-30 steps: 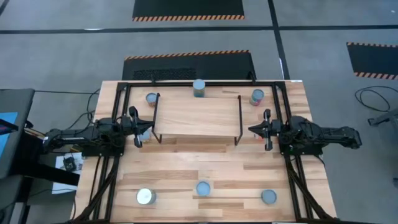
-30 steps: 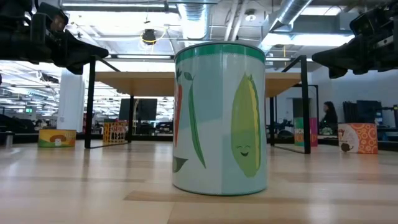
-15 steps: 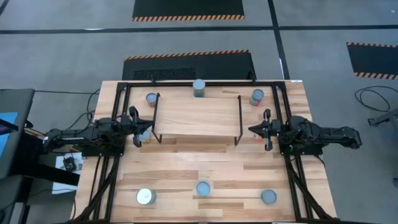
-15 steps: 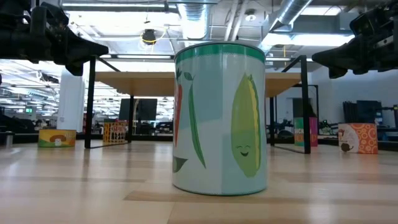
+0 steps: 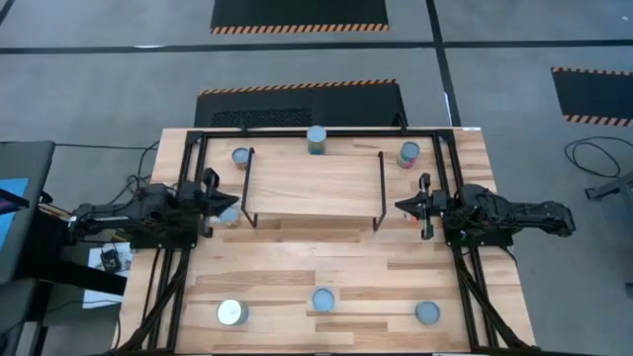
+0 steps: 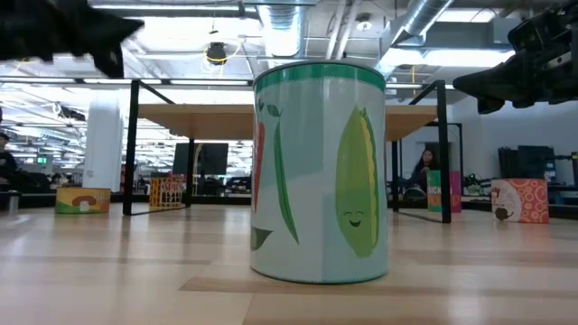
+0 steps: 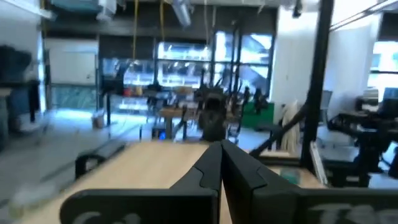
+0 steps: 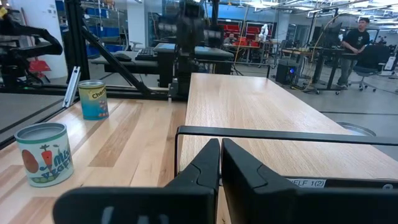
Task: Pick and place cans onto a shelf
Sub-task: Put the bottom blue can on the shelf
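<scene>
A: Where do the two grippers sit?

B: The left gripper [image 5: 220, 201] hangs off the shelf's [image 5: 312, 184] left end, jaws clenched on nothing. The right gripper [image 5: 404, 206] hangs off the shelf's right end, jaws also pressed together and empty.

A: And the cans?

B: None is on the shelf. Three stand behind it on the bench [image 5: 336, 262]: one at the far left [image 5: 240, 157], one in the middle [image 5: 316, 138], one at the far right [image 5: 408, 153]. Three more stand along the near edge: a wider one [image 5: 231, 312] on the left, one in the centre [image 5: 322, 299], one to the right [image 5: 427, 312]. Another [image 5: 229, 215] shows just beside the left gripper.
</scene>
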You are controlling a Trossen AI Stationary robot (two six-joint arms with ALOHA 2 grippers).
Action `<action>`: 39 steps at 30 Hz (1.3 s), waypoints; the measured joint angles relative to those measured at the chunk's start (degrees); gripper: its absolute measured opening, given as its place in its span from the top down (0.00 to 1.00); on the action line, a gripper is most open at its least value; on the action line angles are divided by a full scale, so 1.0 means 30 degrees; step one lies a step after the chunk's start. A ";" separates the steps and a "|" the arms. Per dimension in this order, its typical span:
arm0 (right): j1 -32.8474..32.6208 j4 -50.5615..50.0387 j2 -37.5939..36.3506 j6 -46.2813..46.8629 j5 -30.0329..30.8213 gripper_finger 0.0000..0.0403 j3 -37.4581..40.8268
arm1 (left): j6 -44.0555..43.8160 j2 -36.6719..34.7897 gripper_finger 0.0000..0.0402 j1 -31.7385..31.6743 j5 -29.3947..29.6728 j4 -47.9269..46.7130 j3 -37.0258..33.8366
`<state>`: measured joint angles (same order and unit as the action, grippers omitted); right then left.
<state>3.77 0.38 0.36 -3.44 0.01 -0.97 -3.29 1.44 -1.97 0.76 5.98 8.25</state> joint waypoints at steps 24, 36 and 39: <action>0.0000 0.0007 0.0000 0.0000 0.0000 0.90 0.0000 | -0.5752 1.3130 1.00 1.0230 0.7530 -1.6586 1.1955; 0.0000 0.0005 0.0000 0.0000 0.0000 0.90 0.0000 | -1.3563 1.9527 1.00 1.4256 0.5387 -1.8304 1.3898; 0.0000 0.0000 0.0000 0.0000 0.0000 0.90 0.0000 | -1.5254 2.1334 0.97 1.4464 0.3767 -1.8383 1.5004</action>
<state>3.77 0.38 0.36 -3.44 0.01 -0.97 -49.05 65.44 41.43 12.06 -49.17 53.26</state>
